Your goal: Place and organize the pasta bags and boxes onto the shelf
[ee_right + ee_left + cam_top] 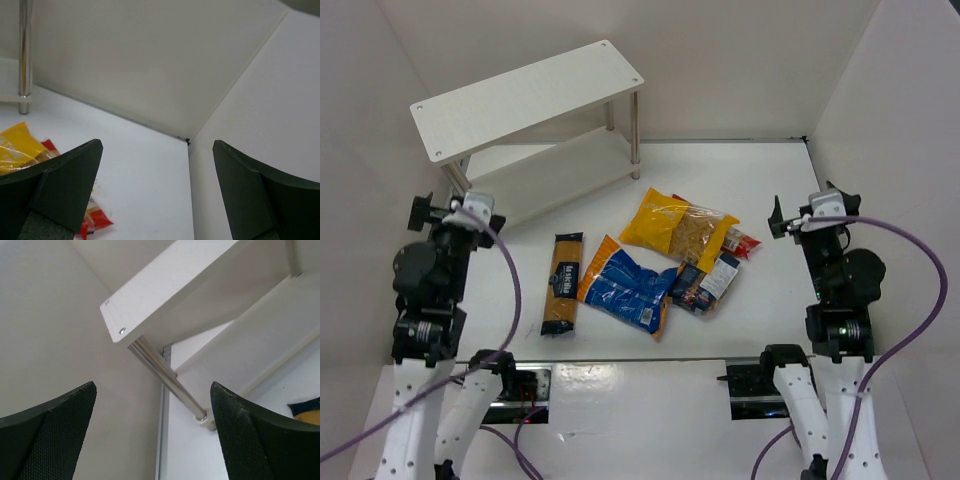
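The white two-tier shelf [530, 95] stands at the back left; its top board corner and a silver leg show in the left wrist view [150, 305]. On the table lie the long orange-dark spaghetti packet [562, 283], the blue crinkly bag [625, 286], the yellow-and-clear bag [677, 225], the dark blue box [708, 280] and the slim red-clear packet [744, 241]. The yellow bag [17, 147] and red packet [95, 220] edge into the right wrist view. My left gripper [448, 208] is open and empty beside the shelf. My right gripper [798, 215] is open and empty, right of the packages.
White enclosure walls close in at the left, back and right [910, 120]. The arm bases and purple cables [510, 290] sit at the near edge. The shelf's lower board [555, 165] is bare.
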Controlling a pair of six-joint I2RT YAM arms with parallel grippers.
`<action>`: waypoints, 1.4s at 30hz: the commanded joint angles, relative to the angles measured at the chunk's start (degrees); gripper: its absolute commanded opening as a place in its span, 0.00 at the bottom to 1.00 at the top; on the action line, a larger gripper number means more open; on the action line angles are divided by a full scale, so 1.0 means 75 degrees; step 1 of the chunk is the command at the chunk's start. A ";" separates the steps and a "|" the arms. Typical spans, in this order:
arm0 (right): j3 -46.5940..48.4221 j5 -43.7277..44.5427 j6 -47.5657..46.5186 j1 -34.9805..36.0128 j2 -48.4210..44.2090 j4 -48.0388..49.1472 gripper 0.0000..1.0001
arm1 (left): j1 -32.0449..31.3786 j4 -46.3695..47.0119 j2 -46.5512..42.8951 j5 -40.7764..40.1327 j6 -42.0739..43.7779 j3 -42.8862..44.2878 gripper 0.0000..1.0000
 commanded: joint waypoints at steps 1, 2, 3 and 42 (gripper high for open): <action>0.0682 0.0372 0.0172 0.0036 0.0727 -0.1282 1.00 | 0.0043 -0.1841 0.1633 -0.1668 -0.0470 0.1060 1.00; 0.0799 0.0675 0.0171 0.0105 0.0926 -0.1446 1.00 | 0.0043 -0.2138 0.1976 -0.1929 -0.0564 0.1295 1.00; 0.1021 0.0829 0.0171 0.0106 0.1323 -0.1587 1.00 | 0.0043 -0.2384 0.2282 -0.2175 -0.0646 0.1506 1.00; 0.2570 0.1007 0.1766 0.1747 0.7114 -0.3322 1.00 | -0.0285 -0.2331 0.6389 0.0539 -0.3788 0.2273 1.00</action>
